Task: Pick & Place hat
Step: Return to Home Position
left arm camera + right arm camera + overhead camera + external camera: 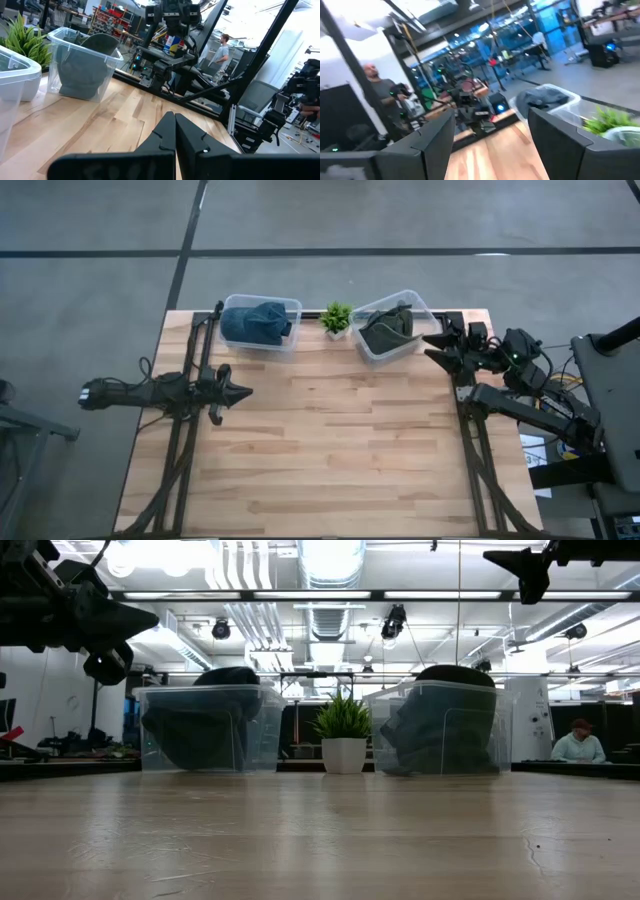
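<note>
Caps (256, 322) lie in the left bin (228, 304), apart from left gripper (245, 391).

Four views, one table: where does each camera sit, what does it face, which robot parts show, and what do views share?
High view: overhead, looking down; left gripper and right gripper show.
Low view: tabletop height, level towards left bin and right bin; grippers overhead.
Left wrist view: on left arm, faces right bin; own shut gripper foremost.
Right wrist view: on right arm, faces left bin; own open gripper foremost.
Shared: all show the plant.
</note>
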Controlling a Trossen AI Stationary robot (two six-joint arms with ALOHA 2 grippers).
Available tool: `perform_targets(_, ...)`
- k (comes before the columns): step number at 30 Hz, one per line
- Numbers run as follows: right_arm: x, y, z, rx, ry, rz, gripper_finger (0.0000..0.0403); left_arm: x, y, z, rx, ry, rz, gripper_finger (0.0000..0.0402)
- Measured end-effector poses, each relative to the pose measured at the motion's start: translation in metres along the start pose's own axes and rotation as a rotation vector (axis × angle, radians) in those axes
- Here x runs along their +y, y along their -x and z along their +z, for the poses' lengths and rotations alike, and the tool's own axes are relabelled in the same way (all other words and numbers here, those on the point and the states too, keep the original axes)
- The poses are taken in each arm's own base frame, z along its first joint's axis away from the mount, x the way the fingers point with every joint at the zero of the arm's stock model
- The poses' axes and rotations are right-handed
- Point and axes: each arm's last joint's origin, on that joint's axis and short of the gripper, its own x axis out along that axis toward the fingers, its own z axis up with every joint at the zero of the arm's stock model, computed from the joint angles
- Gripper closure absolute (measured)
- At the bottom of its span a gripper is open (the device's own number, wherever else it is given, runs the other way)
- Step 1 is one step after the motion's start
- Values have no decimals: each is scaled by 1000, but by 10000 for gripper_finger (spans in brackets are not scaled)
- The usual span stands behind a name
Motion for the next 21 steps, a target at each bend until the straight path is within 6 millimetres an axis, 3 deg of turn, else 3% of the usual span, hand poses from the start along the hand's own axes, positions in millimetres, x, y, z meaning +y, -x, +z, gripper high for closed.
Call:
perform_targets(11,-5,5,-24,-82,-18,86,183,0,0,0,1,0,0,401)
perform_targets(21,-3,28,-39,-177,-40,170,184,0,0,0,0,0,0,401)
